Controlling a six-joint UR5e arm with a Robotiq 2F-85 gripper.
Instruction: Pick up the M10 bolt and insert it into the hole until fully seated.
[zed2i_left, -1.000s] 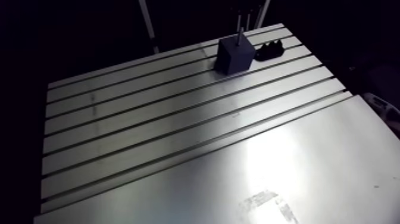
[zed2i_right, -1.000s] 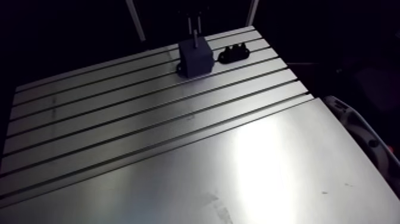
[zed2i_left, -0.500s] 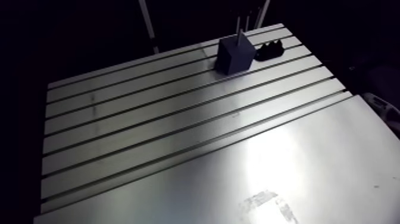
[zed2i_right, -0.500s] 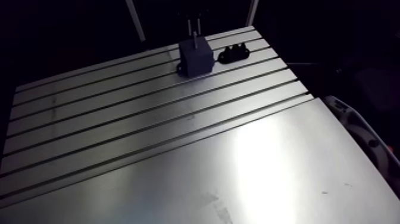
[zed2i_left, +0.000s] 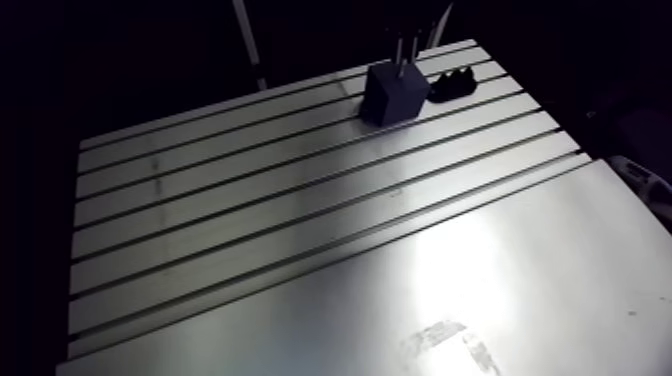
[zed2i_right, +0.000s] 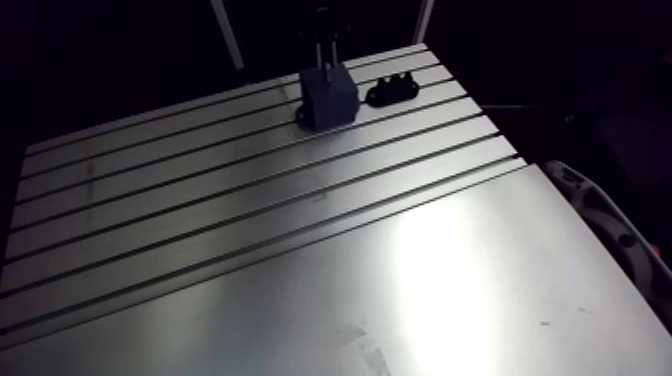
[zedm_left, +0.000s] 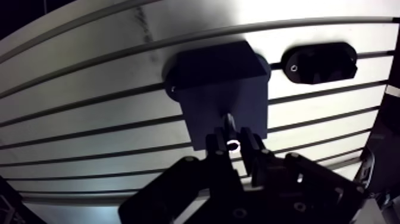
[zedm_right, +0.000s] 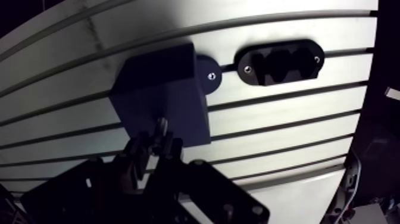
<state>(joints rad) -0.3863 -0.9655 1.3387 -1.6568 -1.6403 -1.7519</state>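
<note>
The landmark here is the dark cube-shaped block (zedm_left: 220, 77) fixed to the slotted aluminium table (zedm_left: 89, 119); in the arm view it sits way out at the table's far end. At the block's base a round mounting tab (zedm_right: 208, 74) with a screw in it pokes out and sits over one of the table's slots.

Just beside the block, not touching it, there's a black oval plastic holder (zedm_left: 319, 62). It has notched recesses in the middle and a screw at each end, and it lies along the same run of slots as the block.

The black two-finger gripper (zedm_left: 233, 142) hangs directly above the block. In the wrist view its fingers (zedm_left: 217, 148) are pulled in tight and pinch a slim, shiny metal bolt (zedm_left: 230, 124) from both sides, so the jaws are clamped on the bolt, not standing apart. The bright ring of the bolt's end shows right between the fingertips, and the shank points straight down at the block's top face, roughly in the middle of it.

So the bolt is in the gripper, right over the block. The tip looks like it's at the top surface, but I honestly can't tell whether it has gone into the hole. The face is too dark, and the hole itself doesn't show.

In the arm view you only get thin pale finger lines standing over the block.
</note>
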